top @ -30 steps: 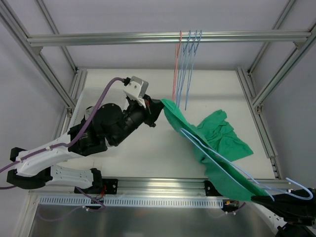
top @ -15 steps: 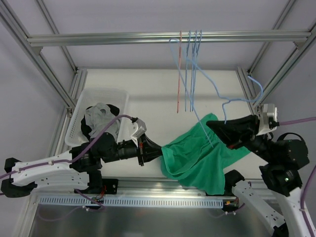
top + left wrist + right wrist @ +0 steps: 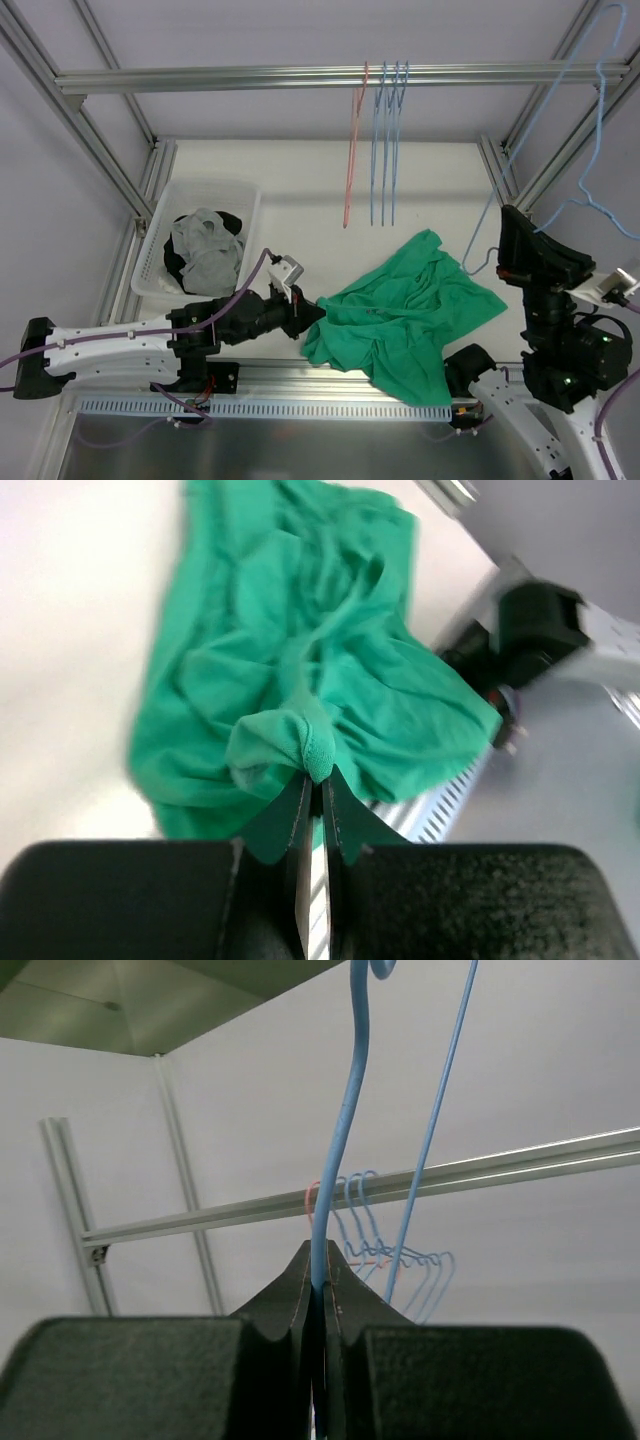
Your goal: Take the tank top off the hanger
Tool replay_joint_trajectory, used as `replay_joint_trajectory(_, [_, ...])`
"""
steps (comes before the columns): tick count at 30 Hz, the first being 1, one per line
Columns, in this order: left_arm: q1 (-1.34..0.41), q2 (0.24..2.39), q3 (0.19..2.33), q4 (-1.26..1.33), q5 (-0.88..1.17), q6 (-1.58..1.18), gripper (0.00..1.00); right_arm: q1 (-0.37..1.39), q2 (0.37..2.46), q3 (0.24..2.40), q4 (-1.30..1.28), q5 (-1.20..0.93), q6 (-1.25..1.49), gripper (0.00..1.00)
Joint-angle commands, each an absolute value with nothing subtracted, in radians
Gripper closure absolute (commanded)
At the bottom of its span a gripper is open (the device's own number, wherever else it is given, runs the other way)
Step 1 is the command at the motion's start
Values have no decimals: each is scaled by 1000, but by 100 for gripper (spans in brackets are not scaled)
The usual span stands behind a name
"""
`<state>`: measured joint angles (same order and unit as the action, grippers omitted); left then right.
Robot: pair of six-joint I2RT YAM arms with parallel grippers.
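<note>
The green tank top (image 3: 400,310) lies crumpled on the table, with no wire left in it. Low at its left edge, my left gripper (image 3: 308,312) is shut on a fold of the cloth. From the left wrist, the fingertips (image 3: 318,775) pinch a green bunch and the rest of the tank top (image 3: 300,650) spreads beyond. The blue wire hanger (image 3: 560,110) is raised high at the right, bare. My right gripper (image 3: 508,240) is shut on it. Seen from the right wrist, the hanger (image 3: 345,1110) rises from the closed gripper (image 3: 322,1260).
A white basket (image 3: 163,235) with grey and black clothes stands at the left. Several wire hangers (image 3: 385,140) hang from the overhead rail (image 3: 250,78). Aluminium frame posts (image 3: 555,150) run along both sides, and a slotted rail (image 3: 300,405) borders the near edge.
The right gripper swung the hanger up and toward the back, out of the tank top. The tank top dropped flat onto the table. The left gripper kept its pinch and moved down toward the table.
</note>
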<state>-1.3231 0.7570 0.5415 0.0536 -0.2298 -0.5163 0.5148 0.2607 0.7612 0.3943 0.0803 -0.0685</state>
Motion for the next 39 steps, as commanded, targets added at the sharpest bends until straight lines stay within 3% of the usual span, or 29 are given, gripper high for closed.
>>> replay_joint_trajectory(1, [-1331,744,540,2,-504,-653,100,511,238,906,190,231,-201,100])
replay_joint_trajectory(2, [-1331,741,545,-46,-544,-717,100,512,253,970,-77,223,-196,100])
replay_joint_trajectory(5, [-1331,724,554,-152,-648,-784,100,514,357,1216,-529,187,-129,100])
replay_joint_trajectory(8, [-1331,721,569,-199,-681,-772,98,514,387,1266,-722,150,-72,100])
replay_joint_trajectory(16, [-1328,712,610,-232,-655,-678,73,514,458,1275,-914,52,-3,100])
replay_joint_trajectory(18, [-1328,719,626,-239,-628,-651,47,514,535,1299,-904,31,-14,100])
replay_joint_trajectory(20, [-1328,719,646,-244,-612,-638,2,514,592,1328,-870,15,-21,100])
replay_joint_trajectory(32, [-1330,672,635,-321,-505,-609,1,491,1173,1814,-879,48,-100,100])
replay_joint_trajectory(39, [-1330,603,588,-348,-491,-638,1,446,1354,1963,-879,92,-113,100])
